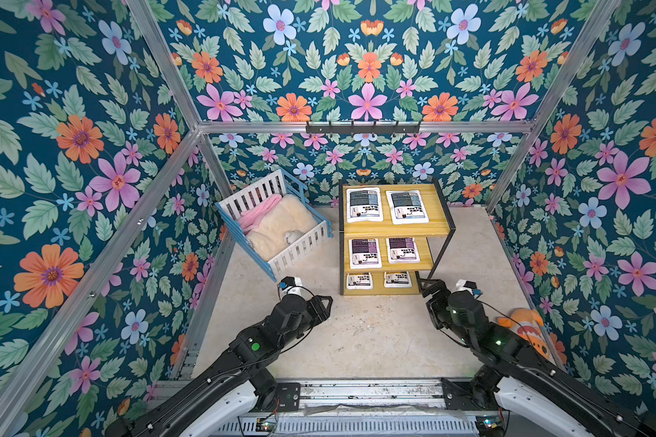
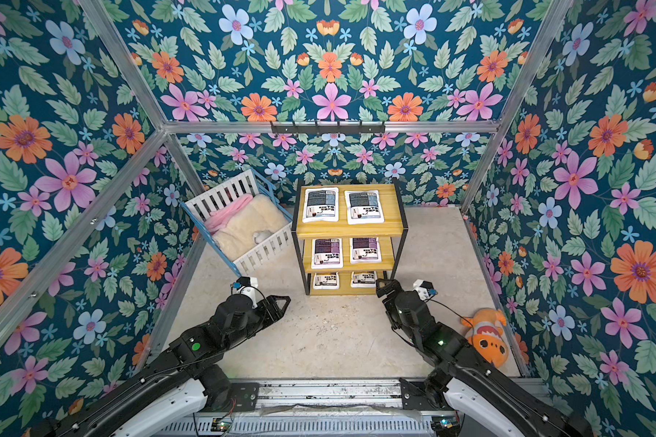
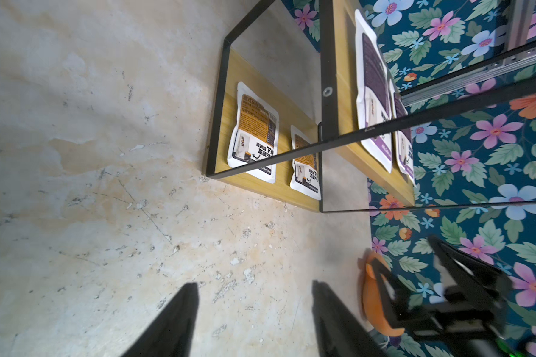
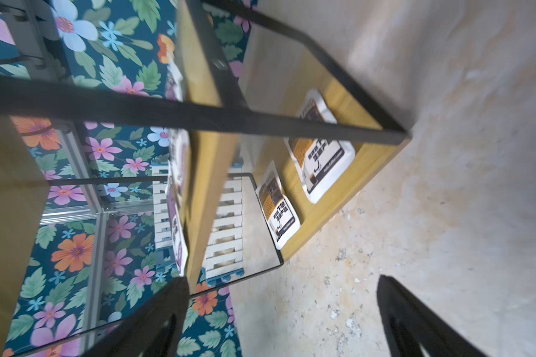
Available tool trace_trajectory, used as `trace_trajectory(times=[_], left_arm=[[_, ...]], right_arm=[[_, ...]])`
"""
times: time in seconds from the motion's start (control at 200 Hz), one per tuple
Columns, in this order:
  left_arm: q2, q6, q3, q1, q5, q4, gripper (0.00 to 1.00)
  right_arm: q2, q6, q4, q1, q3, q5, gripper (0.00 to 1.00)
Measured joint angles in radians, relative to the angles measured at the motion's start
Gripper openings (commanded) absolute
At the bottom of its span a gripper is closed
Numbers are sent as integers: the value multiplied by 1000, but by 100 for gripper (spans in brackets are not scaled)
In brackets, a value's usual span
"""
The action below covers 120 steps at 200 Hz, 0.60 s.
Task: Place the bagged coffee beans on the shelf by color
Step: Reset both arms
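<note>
The shelf (image 1: 394,229) stands at the back, right of centre, in both top views. Two blue-grey bagged coffee beans (image 1: 364,204) (image 1: 407,206) lie flat on its top board. A purple pair (image 1: 364,252) (image 1: 403,250) lies on the middle board, and a yellow-brown pair (image 1: 359,280) (image 1: 397,279) on the bottom one. My left gripper (image 1: 325,301) hovers over the floor left of the shelf's front, open and empty (image 3: 254,284). Close by the bottom board's right corner, my right gripper (image 1: 425,287) is open wide and holds nothing (image 4: 282,279).
A white-and-blue slatted crib (image 1: 273,223) with fluffy bedding stands left of the shelf. An orange clownfish plush (image 1: 527,329) lies by the right wall behind my right arm. A black hook rail (image 1: 362,126) hangs on the back wall. The beige floor (image 1: 356,340) spreads between the arms.
</note>
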Motion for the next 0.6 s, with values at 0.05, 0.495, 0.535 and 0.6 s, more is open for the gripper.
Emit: trace_trajectory(times=[0.05, 0.495, 0.535, 0.6], left_arm=[[6, 5, 29, 0, -31, -31, 99], [-135, 507, -3, 8, -497, 76, 100], [-97, 556, -11, 17, -554, 103, 100], [-47, 629, -35, 53, -622, 169, 99]], right_arm=[[-12, -38, -112, -10, 54, 51, 99], [-66, -691, 165, -566, -120, 204, 99], [-48, -771, 264, -602, -183, 171, 99], [6, -875, 414, -626, -248, 171, 99]])
